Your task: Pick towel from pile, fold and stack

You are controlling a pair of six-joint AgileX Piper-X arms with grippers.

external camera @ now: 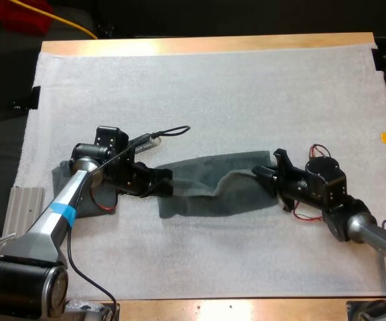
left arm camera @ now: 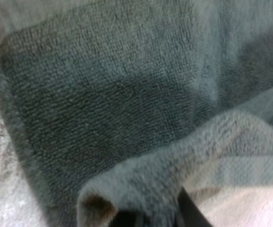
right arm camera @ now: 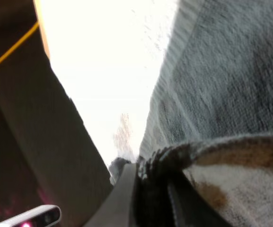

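Note:
A dark grey-green towel (external camera: pixel 213 184) lies stretched across the middle of the white mat (external camera: pixel 206 87), slightly rumpled along its length. My left gripper (external camera: pixel 164 182) is shut on the towel's left end. In the left wrist view a raised fold of the towel (left arm camera: pixel 103 104) is pinched between the fingers (left arm camera: pixel 189 213). At the towel's right end my right gripper (external camera: pixel 265 172) is shut on the edge. In the right wrist view the towel (right arm camera: pixel 221 85) bunches over the gripper (right arm camera: pixel 153 194). A second dark towel (external camera: pixel 60 177) lies under my left arm at the mat's left side.
The far half of the mat is bare, and so is the strip in front of the towel. A ribbed metal bracket (external camera: pixel 24 204) sits at the table's left edge. A yellow cable (external camera: pixel 72 23) runs beyond the far wooden edge (external camera: pixel 206 44).

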